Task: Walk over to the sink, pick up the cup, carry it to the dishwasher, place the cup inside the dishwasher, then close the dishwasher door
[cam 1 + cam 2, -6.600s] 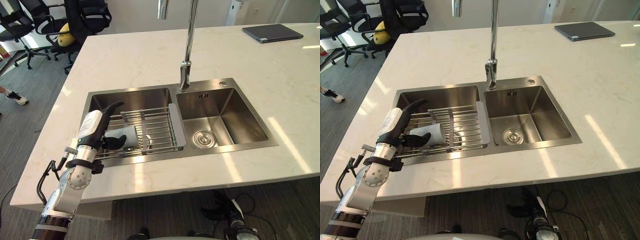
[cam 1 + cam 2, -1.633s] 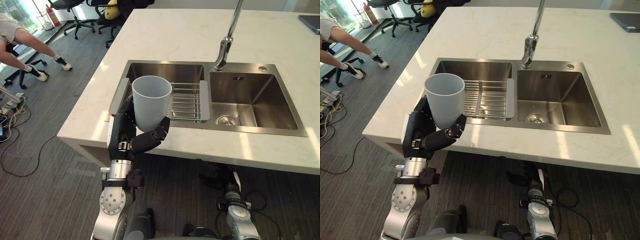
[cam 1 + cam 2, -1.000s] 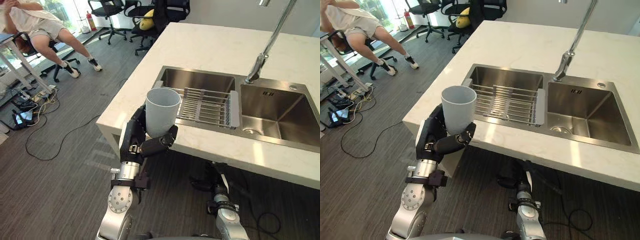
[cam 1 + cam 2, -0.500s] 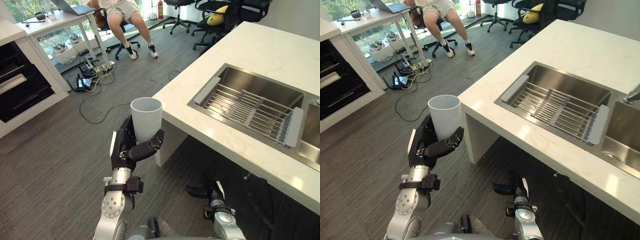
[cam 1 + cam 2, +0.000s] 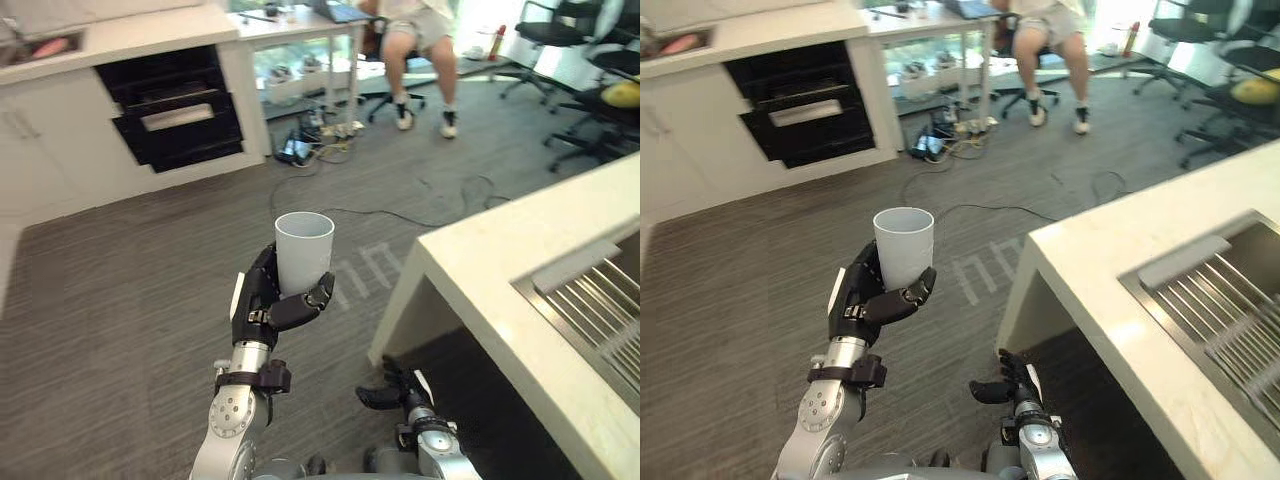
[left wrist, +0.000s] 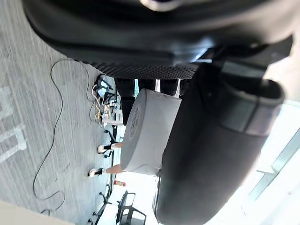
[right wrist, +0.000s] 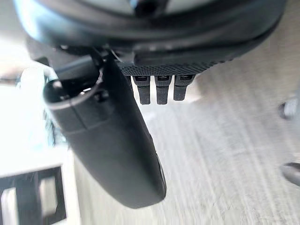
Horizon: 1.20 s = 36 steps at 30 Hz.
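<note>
flr grey plank (image 5: pixel 100 330) | white cabs (image 5: pixel 40 150) | white countertop (image 5: pixel 480 270) | office chairs (image 5: pixel 556 28)

Office kitchenette: counter (image 5: pixel 1110 250) with sink (image 5: pixel 1160 315), desk (image 5: pixel 290 20), swivel chairs (image 5: pixel 590 100)

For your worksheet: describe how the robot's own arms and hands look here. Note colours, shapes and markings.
The left arm is silver-grey metal with a round joint disc and a black band at the wrist. The left robot hand is dark and blocky, with a white panel on one side. The right robot hand is likewise dark, with a finely textured palm.
</note>
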### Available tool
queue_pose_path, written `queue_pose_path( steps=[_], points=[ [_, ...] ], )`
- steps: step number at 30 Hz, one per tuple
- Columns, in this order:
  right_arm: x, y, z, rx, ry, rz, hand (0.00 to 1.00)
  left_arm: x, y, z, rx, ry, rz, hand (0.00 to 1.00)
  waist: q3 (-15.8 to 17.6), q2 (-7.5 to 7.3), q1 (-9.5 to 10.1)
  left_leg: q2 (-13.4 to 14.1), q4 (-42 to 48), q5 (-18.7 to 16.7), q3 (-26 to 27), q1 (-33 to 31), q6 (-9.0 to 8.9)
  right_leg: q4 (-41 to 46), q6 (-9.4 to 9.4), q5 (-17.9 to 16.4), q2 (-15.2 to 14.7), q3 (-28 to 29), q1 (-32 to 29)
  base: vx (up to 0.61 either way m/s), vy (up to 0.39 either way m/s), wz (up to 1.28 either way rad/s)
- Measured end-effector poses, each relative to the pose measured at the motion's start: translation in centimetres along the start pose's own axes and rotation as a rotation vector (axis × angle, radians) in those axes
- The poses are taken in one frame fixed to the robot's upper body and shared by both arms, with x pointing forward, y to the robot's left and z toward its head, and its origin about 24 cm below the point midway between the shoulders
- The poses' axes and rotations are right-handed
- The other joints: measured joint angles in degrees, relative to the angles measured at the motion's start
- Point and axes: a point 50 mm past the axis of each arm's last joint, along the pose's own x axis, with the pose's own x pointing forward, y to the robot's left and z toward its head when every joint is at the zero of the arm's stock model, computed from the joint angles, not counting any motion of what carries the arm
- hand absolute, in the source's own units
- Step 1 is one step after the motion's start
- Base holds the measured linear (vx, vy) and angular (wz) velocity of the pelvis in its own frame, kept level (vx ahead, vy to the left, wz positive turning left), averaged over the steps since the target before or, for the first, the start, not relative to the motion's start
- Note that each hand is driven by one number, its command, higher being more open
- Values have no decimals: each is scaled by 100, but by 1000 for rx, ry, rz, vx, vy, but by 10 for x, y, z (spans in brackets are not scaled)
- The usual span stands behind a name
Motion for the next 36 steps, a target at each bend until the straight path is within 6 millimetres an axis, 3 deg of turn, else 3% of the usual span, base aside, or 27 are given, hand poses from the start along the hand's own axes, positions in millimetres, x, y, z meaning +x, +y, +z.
queue_pose_path(
  steps=[1, 2, 6, 11, 15, 17, 19, 21, 22, 23, 26, 28, 29, 32, 36],
  points=[
    [-1, 3, 5, -5, -25, 12, 90, -1, -1, -1, -13, 2, 1, 30, -4, 35, 33, 238, 213, -103, 369, -13, -159, -177, -20, 10, 85, -135, 260, 144, -132, 70],
    [-2, 4, 8, -8, -41, 19, 90, -1, -2, -1, -18, 3, 0, 30, -6, 39, 36, 325, 343, -156, 531, -41, -170, -260, -30, 16, 122, -195, 377, 135, -100, 42],
    [-7, 11, 25, 3, -135, 40, 90, -3, -3, 3, -18, -9, -24, 30, 22, 12, 71, 595, 843, -261, 1364, -172, -31, -717, -29, 41, 214, -449, 872, 98, -5, 29],
    [-8, 3, 25, 15, -142, 12, 90, 0, -6, 6, -21, -25, -44, 30, 25, -7, 82, 378, 379, -8, 1677, -179, 6, -1056, 84, 142, -31, -902, 977, 41, 63, 54],
    [-7, 5, 29, 14, -160, 18, 90, -2, -5, 4, 1, -13, -60, 30, 34, -22, 127, 217, -344, 164, 1681, 139, 284, -933, 54, 118, -98, -864, 931, 13, 40, 16],
    [-5, 7, 36, 2, -182, 23, 90, -3, -6, 3, 4, -8, -68, 30, 62, -78, 124, 139, -622, 216, 1785, 299, 377, -416, -4, -94, -218, -749, 709, -42, 42, -15],
    [-3, 11, 46, -5, -216, 38, 90, -4, -8, 2, 11, 1, -91, 30, 139, -239, 81, -30, -670, 139, 1862, 380, 532, 306, 66, -466, -466, -634, 452, -90, 26, -14],
    [-3, 11, 50, -19, -235, 45, 90, -6, -13, 0, 33, 17, -144, 30, 151, -268, -28, -103, -679, 147, 1796, 409, 601, 937, 46, -509, -587, -530, 189, -22, 12, 12],
    [-3, 12, 51, -20, -238, 53, 90, -7, -16, -1, 41, 22, -174, 30, 165, -298, -67, -128, -727, 212, 1730, 510, 739, 1379, -31, -530, -593, -286, -55, 45, 6, 22],
    [-3, 12, 50, -21, -236, 55, 90, -8, -17, -2, 42, 25, -184, 30, 167, -303, -98, -131, -736, 213, 1684, 533, 746, 1541, -119, -605, -568, -156, -142, 68, -11, 39],
    [-7, 14, 49, -25, -246, 76, 90, -6, -22, -1, 55, 14, -215, 30, 151, -300, -209, -86, -720, 194, 1385, 524, 683, 1257, -18, -703, -268, 639, -461, 87, -39, 52],
    [-10, 16, 50, -39, -258, 101, 90, -4, -21, 1, 61, 7, -217, 30, 128, -333, -245, -90, -563, 123, 1267, 475, 599, 570, 73, -445, -196, 986, -472, 119, -74, 41],
    [-10, 17, 50, -49, -262, 111, 90, -4, -20, -1, 64, 13, -214, 30, 97, -317, -248, -68, -373, 12, 1189, 435, 524, 405, 319, -16, -190, 995, -402, 177, -107, 25],
    [-11, 13, 53, -83, -280, 118, 90, -5, -16, -7, 69, 39, -196, 30, -53, -117, -169, 200, -391, -60, 1190, 438, 382, -57, 201, 140, 59, 908, -169, 171, -102, 0],
    [-12, 6, 54, -105, -288, 107, 90, -5, -15, -7, 74, 40, -196, 30, -88, -128, -182, 302, -685, -35, 1206, 645, 297, -343, 138, 187, 174, 900, 27, 124, -73, -6]
  ],
)
